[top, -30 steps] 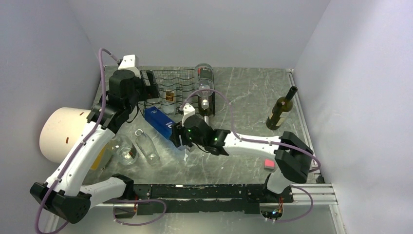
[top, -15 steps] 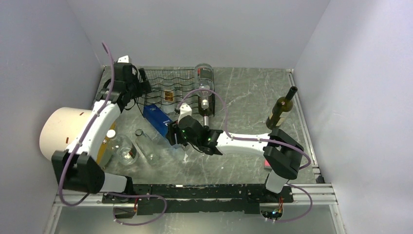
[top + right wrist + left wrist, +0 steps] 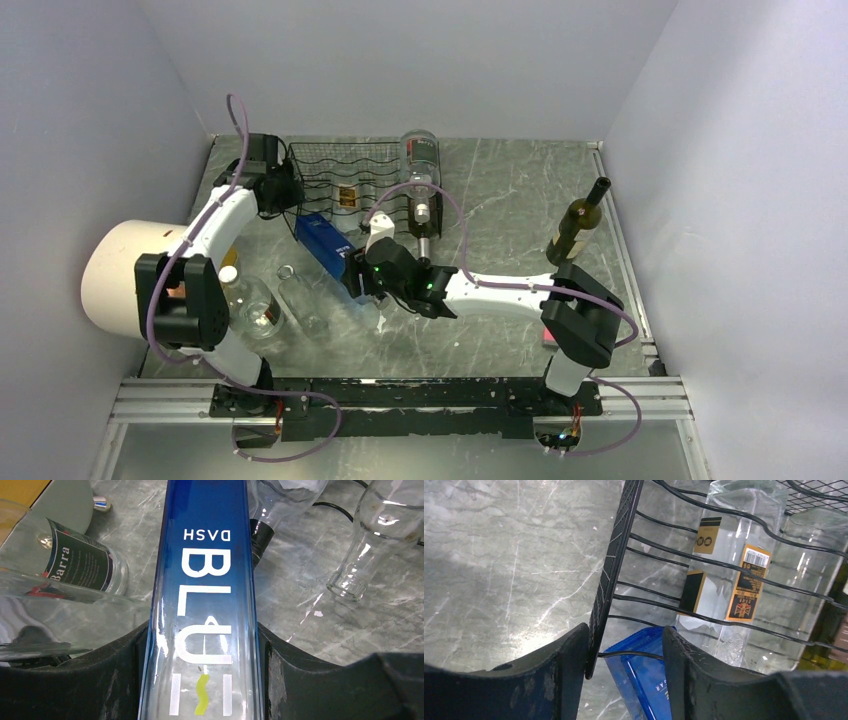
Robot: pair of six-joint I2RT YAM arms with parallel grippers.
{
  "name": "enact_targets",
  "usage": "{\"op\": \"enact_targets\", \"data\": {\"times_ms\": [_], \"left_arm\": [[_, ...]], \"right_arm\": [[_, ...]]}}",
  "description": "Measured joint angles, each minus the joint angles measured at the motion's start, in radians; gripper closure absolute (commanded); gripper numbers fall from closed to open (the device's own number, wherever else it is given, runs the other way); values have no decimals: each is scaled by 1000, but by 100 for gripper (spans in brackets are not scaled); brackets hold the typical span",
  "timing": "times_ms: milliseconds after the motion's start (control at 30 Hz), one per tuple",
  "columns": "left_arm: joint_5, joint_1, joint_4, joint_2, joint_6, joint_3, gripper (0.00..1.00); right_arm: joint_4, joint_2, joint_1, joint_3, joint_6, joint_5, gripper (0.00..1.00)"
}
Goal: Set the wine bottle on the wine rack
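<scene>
Top view: left gripper (image 3: 285,188) sits at the left end of the wine rack (image 3: 350,175), upper left of frame, probably to brace the rack so it doesn't slide. Right gripper (image 3: 358,275), centre of frame, holds the blue wine bottle (image 3: 322,245), which lies low and angled with its far end just beside the rack's lower left corner (not yet in a slot). A green bottle (image 3: 575,228) stands apart at the right, and a clear bottle (image 3: 420,158) lies on the rack's right end.

Left wrist view: the two black fingers (image 3: 559,670) are closing on the rack's mesh side panel, with the panel edge and one wire between them. The blue bottle shows below the wires at bottom centre, and a labelled clear bottle (image 3: 729,570) already lies inside the rack at upper right.

Right wrist view: the claw is closed around the blue bottle's body with a pad on each flank, about half open because of the bottle's width. The grip looks firm; the likely next step is to let go of the bottle by the rack
</scene>
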Motion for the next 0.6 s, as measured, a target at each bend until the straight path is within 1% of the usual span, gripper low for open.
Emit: {"op": "enact_targets", "data": {"times_ms": [200,300,533,600], "left_arm": [[79,18,11,-35,-4,-27,52],[127,18,11,-48,-6,-32,54],[256,18,18,-74,-24,-59,55],[293,18,29,-90,-31,-82,53]], "right_arm": [[-6,0,0,-5,3,32,100],[-18,0,0,-6,11,58,100],[-51,-6,-4,-11,42,133,100],[-57,-16,-5,-22,49,153,100]]}}
